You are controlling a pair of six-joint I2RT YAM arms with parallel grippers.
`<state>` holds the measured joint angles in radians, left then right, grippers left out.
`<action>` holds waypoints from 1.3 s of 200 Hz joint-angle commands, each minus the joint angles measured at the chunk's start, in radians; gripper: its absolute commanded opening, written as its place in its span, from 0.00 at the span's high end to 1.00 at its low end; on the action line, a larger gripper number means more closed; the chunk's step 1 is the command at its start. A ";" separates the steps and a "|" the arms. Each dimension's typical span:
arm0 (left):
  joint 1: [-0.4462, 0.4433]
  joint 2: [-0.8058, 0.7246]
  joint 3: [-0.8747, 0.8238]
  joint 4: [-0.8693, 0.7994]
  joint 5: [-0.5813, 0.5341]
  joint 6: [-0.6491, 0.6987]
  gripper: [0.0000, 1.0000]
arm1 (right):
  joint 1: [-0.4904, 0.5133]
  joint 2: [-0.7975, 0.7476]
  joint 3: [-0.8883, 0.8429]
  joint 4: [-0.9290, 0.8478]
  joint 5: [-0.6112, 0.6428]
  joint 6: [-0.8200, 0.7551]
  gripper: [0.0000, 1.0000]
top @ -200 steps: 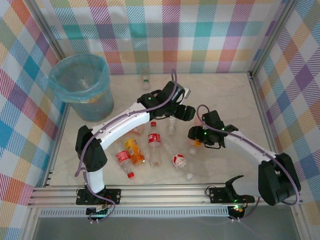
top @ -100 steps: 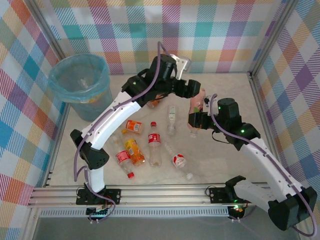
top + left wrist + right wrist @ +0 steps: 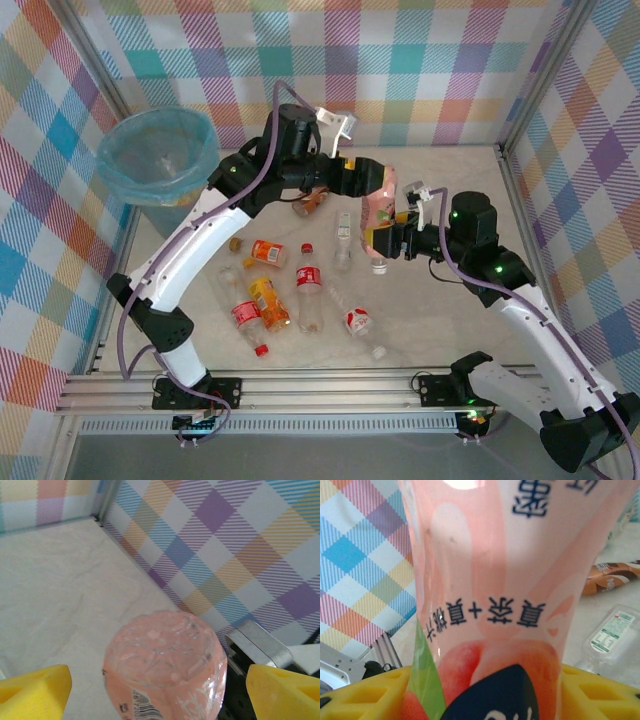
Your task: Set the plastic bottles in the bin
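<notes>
A pink peach-label bottle [image 3: 382, 208] hangs above the table, cap end down. My right gripper [image 3: 393, 241] is shut on its lower body; in the right wrist view the pink bottle [image 3: 490, 605] sits tight between both yellow fingers [image 3: 365, 692]. My left gripper [image 3: 372, 184] stands open at the bottle's upper end, and the bottle's base [image 3: 165, 655] lies between its spread yellow fingers [image 3: 35, 685] with a gap on each side. Several other bottles [image 3: 308, 285] lie on the table. The bin [image 3: 160, 165], lined with a blue bag, stands at the far left.
On the marble table, below the left arm, lie an orange-label bottle [image 3: 266, 252], an orange bottle [image 3: 263, 300], a red-label one [image 3: 246, 315] and a clear one [image 3: 343, 228]. Checked walls close in the back and sides. A metal rail [image 3: 300, 385] runs along the near edge.
Both arms rose from the table. The right gripper lifted the pink bottle, and the left gripper rose with it, its open fingers now around the bottle's base.
</notes>
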<state>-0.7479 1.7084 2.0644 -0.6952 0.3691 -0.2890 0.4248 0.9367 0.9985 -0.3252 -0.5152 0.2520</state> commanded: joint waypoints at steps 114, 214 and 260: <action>0.005 -0.031 -0.095 0.102 0.211 -0.091 0.22 | 0.028 0.009 0.022 0.153 -0.125 0.045 0.38; 0.030 -0.119 -0.132 0.121 0.100 -0.102 0.36 | 0.052 0.024 0.066 0.136 -0.059 0.059 0.24; 0.099 -0.190 -0.126 0.085 -0.044 -0.086 0.36 | 0.085 0.080 0.170 0.098 0.035 0.053 0.20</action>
<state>-0.6979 1.5909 1.9339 -0.5999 0.4297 -0.3855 0.4919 0.9939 1.1007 -0.2245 -0.5365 0.3058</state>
